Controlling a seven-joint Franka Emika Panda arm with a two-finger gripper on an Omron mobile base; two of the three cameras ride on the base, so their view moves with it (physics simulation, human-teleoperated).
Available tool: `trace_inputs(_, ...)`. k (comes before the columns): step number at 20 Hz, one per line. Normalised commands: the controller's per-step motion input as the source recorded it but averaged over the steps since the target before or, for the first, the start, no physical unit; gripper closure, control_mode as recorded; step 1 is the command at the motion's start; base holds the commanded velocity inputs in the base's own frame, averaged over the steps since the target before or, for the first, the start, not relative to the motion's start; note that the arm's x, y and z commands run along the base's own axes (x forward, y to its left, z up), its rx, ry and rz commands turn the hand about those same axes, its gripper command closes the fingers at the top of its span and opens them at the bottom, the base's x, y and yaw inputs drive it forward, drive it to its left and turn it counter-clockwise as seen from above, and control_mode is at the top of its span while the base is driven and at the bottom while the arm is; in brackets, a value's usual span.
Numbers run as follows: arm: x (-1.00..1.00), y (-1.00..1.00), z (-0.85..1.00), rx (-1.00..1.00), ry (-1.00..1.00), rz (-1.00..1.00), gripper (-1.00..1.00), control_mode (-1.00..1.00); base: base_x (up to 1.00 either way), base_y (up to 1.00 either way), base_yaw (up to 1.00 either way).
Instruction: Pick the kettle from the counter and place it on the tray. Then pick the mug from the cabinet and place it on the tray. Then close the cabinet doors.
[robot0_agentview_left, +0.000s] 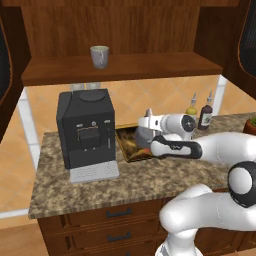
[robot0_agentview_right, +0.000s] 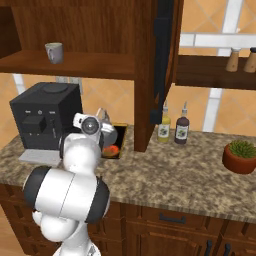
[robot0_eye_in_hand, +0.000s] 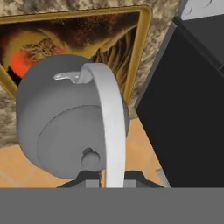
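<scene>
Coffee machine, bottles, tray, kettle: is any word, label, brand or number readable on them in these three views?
None can be read.
Black box-shaped coffee machine: blank front, no lettering.
Yellow and dark brown glass bottles: pale labels, too small and blurred.
Gold-rimmed tray: mottled pattern, no text.
Grey metal kettle: unmarked.

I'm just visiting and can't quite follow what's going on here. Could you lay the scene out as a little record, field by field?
gripper: gripper shut on the kettle's arched handle
kettle: kettle hangs from the gripper, above the tray
tray: tray lies on the counter beside the coffee machine
coffee machine: coffee machine stands on the counter
mug: mug stands upright on the cabinet shelf
cabinet: cabinet has its doors open
bottles: two bottles stand at the back of the counter
plant: potted plant sits on the counter
</scene>
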Motion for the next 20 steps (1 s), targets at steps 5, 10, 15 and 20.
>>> trace_inputs(5, 0.4, 0.04, 0.0, -0.01, 0.0, 0.05, 1.0, -1.0, 0.0, 0.0, 0.0)
trace_inputs(10, 0.27, 0.0, -0.07, -0.08, 0.0, 0.01, 1.0, -1.0, 0.0, 0.0, 0.0)
trace_inputs(15, 0.29, 0.03, -0.01, -0.06, 0.0, 0.0, 1.0, -1.0, 0.0, 0.0, 0.0)
trace_inputs(20, 0.23, 0.13, 0.0, 0.0, 0.0, 0.0, 1.0, -1.0, 0.0, 0.0, 0.0)
